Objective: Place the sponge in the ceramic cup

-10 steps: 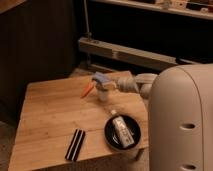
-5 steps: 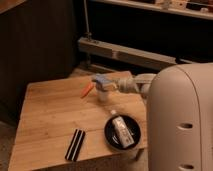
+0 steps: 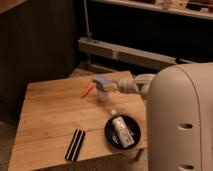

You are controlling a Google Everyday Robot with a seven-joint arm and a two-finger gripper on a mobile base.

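Gripper (image 3: 105, 84) is letting go of the small, flat blue-grey sponge (image 3: 100, 79) on top of the small pale ceramic cup (image 3: 102, 96).

The gripper reaches in from the right over the far middle of the light wooden bench (image 3: 45, 115) and is opening to release the sponge, which touches the cup but not the bench. A slim orange piece (image 3: 87, 89) lies just left of the cup. Nearer the front edge lie a black ridged bar (image 3: 76, 145) and a round black dish (image 3: 111, 139) holding a white carton (image 3: 120, 130).
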